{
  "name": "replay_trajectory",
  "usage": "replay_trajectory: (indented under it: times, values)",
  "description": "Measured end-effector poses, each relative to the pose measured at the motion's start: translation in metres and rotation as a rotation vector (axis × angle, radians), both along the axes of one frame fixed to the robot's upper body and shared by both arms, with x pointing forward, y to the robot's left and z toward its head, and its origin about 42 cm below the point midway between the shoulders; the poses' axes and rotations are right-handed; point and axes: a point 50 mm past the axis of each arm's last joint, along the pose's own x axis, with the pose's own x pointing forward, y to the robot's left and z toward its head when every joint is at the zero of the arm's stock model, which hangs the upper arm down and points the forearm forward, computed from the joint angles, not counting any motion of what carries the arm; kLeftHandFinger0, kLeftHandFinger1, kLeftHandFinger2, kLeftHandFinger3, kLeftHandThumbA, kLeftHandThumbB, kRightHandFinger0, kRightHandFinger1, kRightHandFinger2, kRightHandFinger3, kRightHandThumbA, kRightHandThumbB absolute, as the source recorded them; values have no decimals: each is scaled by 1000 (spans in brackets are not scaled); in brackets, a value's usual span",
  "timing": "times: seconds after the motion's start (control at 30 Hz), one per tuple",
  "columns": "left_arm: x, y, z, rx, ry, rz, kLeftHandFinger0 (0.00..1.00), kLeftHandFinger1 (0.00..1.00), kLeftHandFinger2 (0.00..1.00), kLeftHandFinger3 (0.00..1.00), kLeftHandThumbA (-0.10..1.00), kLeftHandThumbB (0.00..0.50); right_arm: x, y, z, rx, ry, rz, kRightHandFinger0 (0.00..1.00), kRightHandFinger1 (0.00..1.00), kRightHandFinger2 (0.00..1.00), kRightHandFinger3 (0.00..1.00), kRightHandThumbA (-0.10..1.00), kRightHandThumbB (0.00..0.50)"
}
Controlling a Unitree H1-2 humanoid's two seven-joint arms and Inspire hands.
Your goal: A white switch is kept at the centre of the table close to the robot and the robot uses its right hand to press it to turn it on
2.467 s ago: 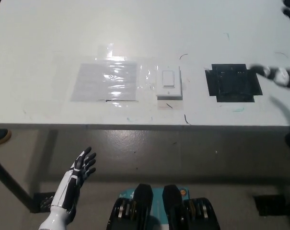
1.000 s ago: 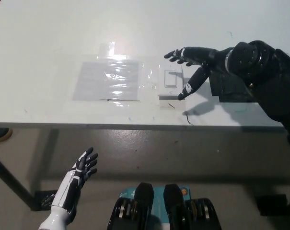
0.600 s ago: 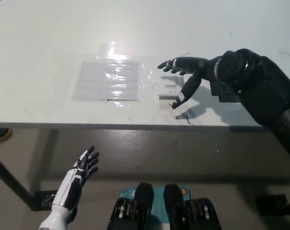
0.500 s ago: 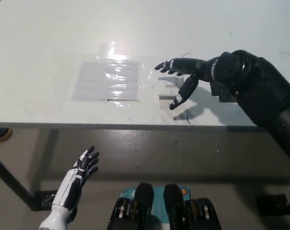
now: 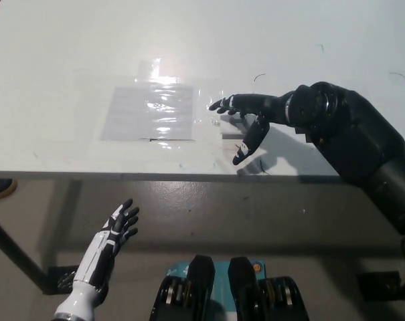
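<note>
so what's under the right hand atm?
The right hand, fingers spread, covers most of the white switch; only its near edge shows. Contact with the rocker is hidden. The left hand is held open just in front of the table.

Right hand [image 5: 256, 115] outstretched, fingers [image 5: 223, 103] spread

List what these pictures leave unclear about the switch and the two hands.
- Head view: the white switch is mostly covered by the right hand; its rocker position cannot be read.
- Whether the fingers touch it: no side view.
- The left hand is held open just in front of the table.
</note>
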Motion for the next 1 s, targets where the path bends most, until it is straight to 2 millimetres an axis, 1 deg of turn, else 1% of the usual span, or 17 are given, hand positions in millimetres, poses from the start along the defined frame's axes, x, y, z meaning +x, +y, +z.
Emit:
replay_trajectory:
  times: [0.17, 0.23, 0.4, 0.43, 0.53, 0.57, 0.6, 0.63, 0.67, 0.7, 0.73, 0.8, 0.83, 0.87, 0.93, 0.97, 1.0]
  values:
    - [1, 0, 1, 0, -4, -1, 1000, 1000, 1000, 1000, 967, 57, 1, -3, -6, -12, 1, 6, 1000, 1000, 1000, 1000, 1000, 269]
    - [2, 0, 2, -1, -5, -1, 1000, 1000, 1000, 1000, 959, 61, 1, -4, -9, -15, -2, 16, 1000, 1000, 1000, 1000, 1000, 287]
    - [3, 0, 2, -2, -9, -2, 1000, 1000, 1000, 1000, 945, 39, 1, -6, -13, -20, -8, 31, 1000, 1000, 1000, 1000, 1000, 283]
    - [3, 0, 2, -2, -10, -2, 1000, 1000, 1000, 1000, 949, 51, 1, -7, -12, -14, -10, 31, 1000, 1000, 1000, 1000, 1000, 270]
    - [3, 0, 3, -3, -10, -2, 1000, 1000, 1000, 1000, 959, 68, 2, -8, -7, 12, -10, 25, 1000, 1000, 1000, 1000, 1000, 282]
    - [3, 0, 3, -3, -10, -2, 1000, 1000, 1000, 1000, 959, 59, 2, -9, -5, 21, -13, 23, 1000, 1000, 1000, 1000, 1000, 254]
    - [3, -1, 3, -3, -10, -2, 1000, 1000, 1000, 1000, 955, 49, 3, -10, 5, 83, -12, 5, 1000, 1000, 1000, 1000, 1000, 278]
    - [3, 0, 3, -3, -10, -3, 1000, 1000, 1000, 1000, 953, 48, 4, -12, 16, 128, -18, -6, 1000, 1000, 1000, 1000, 1000, 278]
    - [3, 0, 3, -2, -9, -3, 1000, 1000, 1000, 1000, 951, 44, 5, -13, 27, 160, -31, -10, 1000, 1000, 1000, 1000, 1000, 319]
    - [3, 0, 3, -1, -10, -3, 1000, 1000, 1000, 1000, 949, 50, 7, -15, 42, 202, -54, -15, 1000, 1000, 1000, 1000, 1000, 315]
    - [4, -1, 3, -1, -11, -3, 1000, 1000, 1000, 1000, 942, 53, 8, -17, 65, 253, -90, -16, 1000, 1000, 1000, 1000, 1000, 325]
    - [4, -1, 3, -2, -10, -4, 1000, 1000, 1000, 1000, 935, 38, 7, -23, 105, 353, -161, -13, 1000, 1000, 1000, 1000, 1000, 319]
    - [4, -1, 3, -2, -10, -5, 1000, 1000, 1000, 1000, 927, 15, 4, -26, 124, 402, -196, -7, 1000, 1000, 1000, 1000, 1000, 416]
    - [4, -1, 3, -2, -10, -5, 1000, 1000, 1000, 1000, 928, 5, 0, -28, 142, 444, -233, 2, 1000, 1000, 1000, 1000, 1000, 319]
    - [4, -1, 3, -2, -9, -5, 1000, 1000, 1000, 1000, 931, 19, -11, -36, 175, 531, -310, 23, 1000, 1000, 1000, 1000, 1000, 306]
    - [4, -1, 3, -2, -9, -5, 1000, 1000, 1000, 1000, 933, 33, -16, -39, 183, 555, -333, 32, 1000, 1000, 1000, 1000, 1000, 305]
    - [4, -1, 3, -2, -8, -5, 1000, 1000, 1000, 1000, 938, 30, -22, -42, 191, 580, -355, 39, 1000, 1000, 1000, 1000, 1000, 287]
